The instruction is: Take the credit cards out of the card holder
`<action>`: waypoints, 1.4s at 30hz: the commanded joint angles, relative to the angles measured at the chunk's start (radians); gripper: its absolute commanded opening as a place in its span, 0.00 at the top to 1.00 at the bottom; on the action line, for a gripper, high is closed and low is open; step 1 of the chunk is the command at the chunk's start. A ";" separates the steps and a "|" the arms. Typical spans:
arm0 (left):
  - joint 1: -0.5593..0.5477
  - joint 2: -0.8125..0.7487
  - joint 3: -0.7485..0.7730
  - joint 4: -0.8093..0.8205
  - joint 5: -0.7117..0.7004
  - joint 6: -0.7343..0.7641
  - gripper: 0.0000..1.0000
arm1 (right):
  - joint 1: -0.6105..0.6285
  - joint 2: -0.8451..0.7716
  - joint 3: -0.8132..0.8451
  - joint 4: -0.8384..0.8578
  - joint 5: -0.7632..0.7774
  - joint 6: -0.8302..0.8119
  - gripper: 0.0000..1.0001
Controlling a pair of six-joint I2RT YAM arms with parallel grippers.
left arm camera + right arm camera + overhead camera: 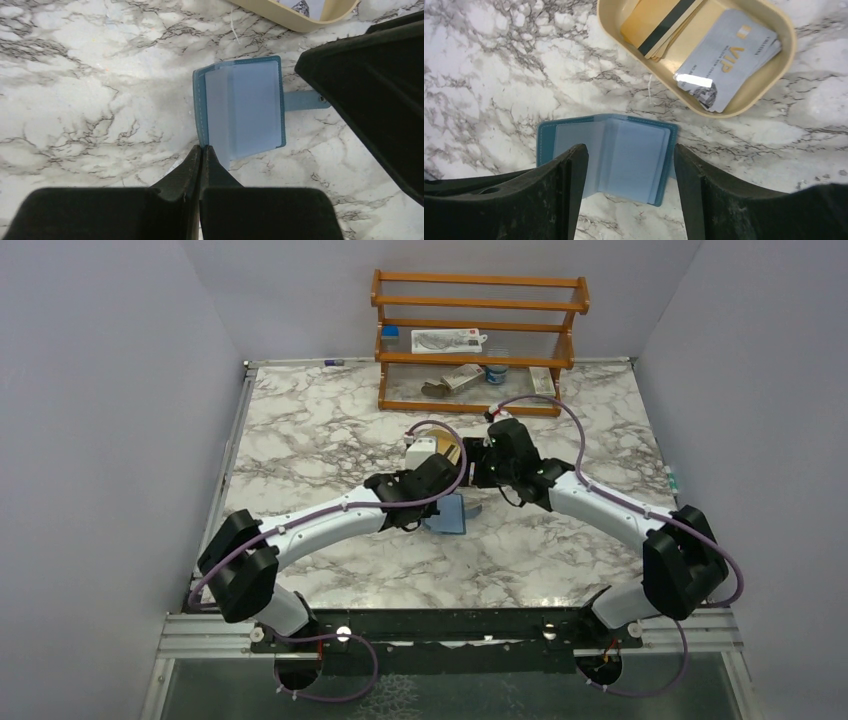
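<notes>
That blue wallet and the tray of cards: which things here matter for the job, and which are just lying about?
Part of the job:
- card holder, held open by the left pincer
- credit cards, already in the tan tray
- left pincer, shut
- right pincer, open over the holder

Lying about:
- wooden rack with small packets, at the far edge

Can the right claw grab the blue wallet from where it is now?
Probably yes. The right claw is open right above the small teal-blue bifold card holder, nothing between them. The shut left claw holds one corner, which might crowd it.
</notes>
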State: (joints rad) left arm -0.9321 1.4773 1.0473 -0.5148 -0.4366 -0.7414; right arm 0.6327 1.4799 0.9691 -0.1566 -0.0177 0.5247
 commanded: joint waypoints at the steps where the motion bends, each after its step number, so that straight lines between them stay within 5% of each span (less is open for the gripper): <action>1: -0.033 0.055 0.136 -0.193 -0.134 0.035 1.00 | -0.015 -0.064 -0.029 -0.041 0.154 0.029 0.31; 15: -0.062 0.112 0.481 -0.504 -0.195 0.044 1.00 | -0.061 -0.133 -0.121 -0.036 0.176 0.065 0.30; 21: -0.063 0.104 0.460 -0.526 -0.187 0.003 1.00 | -0.075 -0.136 -0.132 -0.025 0.154 0.060 0.29; 42: -0.030 -0.189 0.148 0.060 0.082 -0.069 1.00 | -0.115 -0.240 -0.175 -0.020 0.167 -0.001 0.29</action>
State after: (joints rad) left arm -0.9836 1.3830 1.2781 -0.6262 -0.4458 -0.7654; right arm 0.5278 1.2644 0.7971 -0.1776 0.1265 0.5488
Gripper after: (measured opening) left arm 0.005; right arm 0.706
